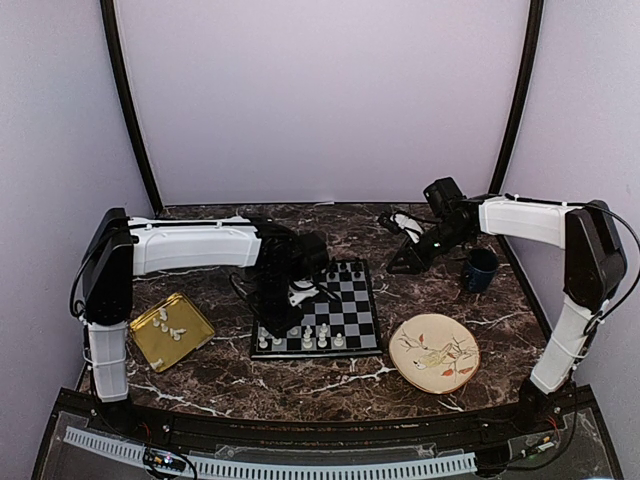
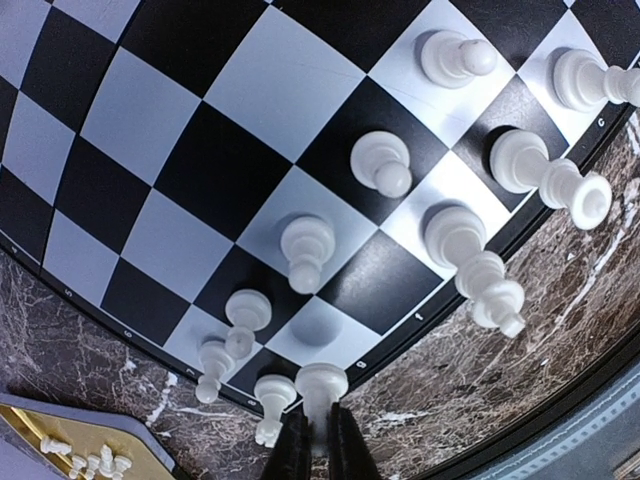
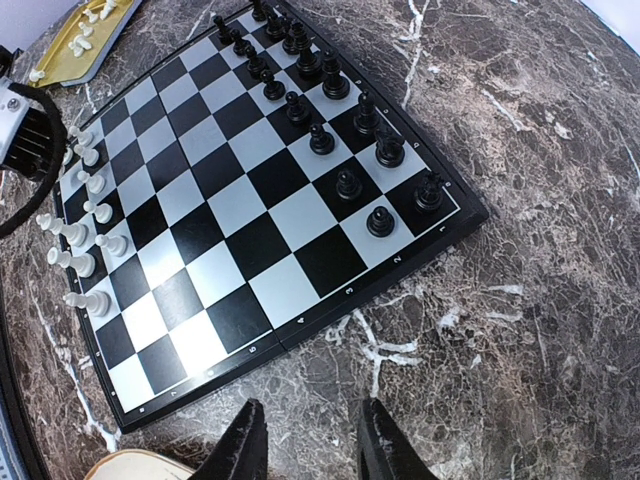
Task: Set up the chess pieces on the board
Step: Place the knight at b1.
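Dark veined marble table [image 1: 220,378] with chequered board [image 1: 352,312], gold tray [image 1: 197,332], painted plate [image 1: 404,342] and dark mug [image 1: 480,270].

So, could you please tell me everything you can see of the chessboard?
The chessboard is a flat square of black and pale grey squares, thin black border with small white markings, glossy like plastic. It lies flat on the marble table, between the gold tray and the plate. Its two far rows hold black chessmen; white chessmen stand on squares near its near edge.

Glossy plastic chess pieces [image 2: 380,165] on polished marble-look table [image 2: 500,385].
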Robot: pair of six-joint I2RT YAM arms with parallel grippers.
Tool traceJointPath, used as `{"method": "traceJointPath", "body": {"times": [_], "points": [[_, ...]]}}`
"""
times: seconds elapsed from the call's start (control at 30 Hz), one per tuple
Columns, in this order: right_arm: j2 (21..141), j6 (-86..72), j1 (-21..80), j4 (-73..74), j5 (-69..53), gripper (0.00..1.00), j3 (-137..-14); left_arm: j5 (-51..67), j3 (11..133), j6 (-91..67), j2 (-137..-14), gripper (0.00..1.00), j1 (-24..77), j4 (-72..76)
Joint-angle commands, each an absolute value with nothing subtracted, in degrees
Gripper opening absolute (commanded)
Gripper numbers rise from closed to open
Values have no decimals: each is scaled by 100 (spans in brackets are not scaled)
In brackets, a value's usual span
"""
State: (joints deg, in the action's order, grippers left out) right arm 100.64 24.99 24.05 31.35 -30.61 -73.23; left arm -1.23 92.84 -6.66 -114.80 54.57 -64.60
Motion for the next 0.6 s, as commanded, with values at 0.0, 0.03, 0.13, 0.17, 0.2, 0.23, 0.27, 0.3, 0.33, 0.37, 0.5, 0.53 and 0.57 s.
{"method": "traceJointPath", "body": {"times": [0.0, 0.03, 0.13, 0.17, 0.2, 0.23, 0.27, 0.3, 0.33, 0.37, 0.5, 0.53, 0.57], "points": [[10017, 2542, 2408, 3155, -3075, 32, -7400, -180, 9172, -703, -11543, 0, 5484, -6524], [10009, 2548, 2408, 3155, -3083, 32, -7400, -175, 9161, -703, -11555, 0, 5484, -6514], [10015, 2545, 2408, 3155, -3100, 32, -7400, -152, 9120, -712, -11596, 0, 5484, -6504], [10011, 2545, 2408, 3155, -3101, 32, -7400, -164, 9108, -719, -11601, 0, 5484, -6497], [10016, 2541, 2408, 3155, -3098, 32, -7400, -175, 9092, -722, -11601, 0, 5487, -6489], [10019, 2540, 2408, 3154, -3106, 32, -7400, -198, 9082, -747, -11599, 1, 5485, -6475], [10024, 2542, 2408, 3155, -3103, 32, -7400, -227, 9079, -776, -11608, 2, 5484, -6465], [10026, 2548, 2409, 3157, -3108, 32, -7408, -246, 9079, -795, -11617, 3, 5484, -6454], [10034, 2544, 2408, 3163, -3114, 32, -7409, -243, 9074, -807, -11615, 3, 5484, -6441], [10038, 2545, 2408, 3164, -3113, 32, -7409, -227, 9071, -808, -11619, 4, 5489, -6428], [10068, 2544, 2408, 3171, -3122, 32, -7414, -201, 9078, -815, -11619, 4, 5484, -6375], [10070, 2546, 2408, 3173, -3124, 32, -7417, -198, 9086, -817, -11619, 4, 5484, -6361], [10066, 2539, 2408, 3173, -3121, 32, -7417, -193, 9095, -813, -11619, 4, 5484, -6352]]}}
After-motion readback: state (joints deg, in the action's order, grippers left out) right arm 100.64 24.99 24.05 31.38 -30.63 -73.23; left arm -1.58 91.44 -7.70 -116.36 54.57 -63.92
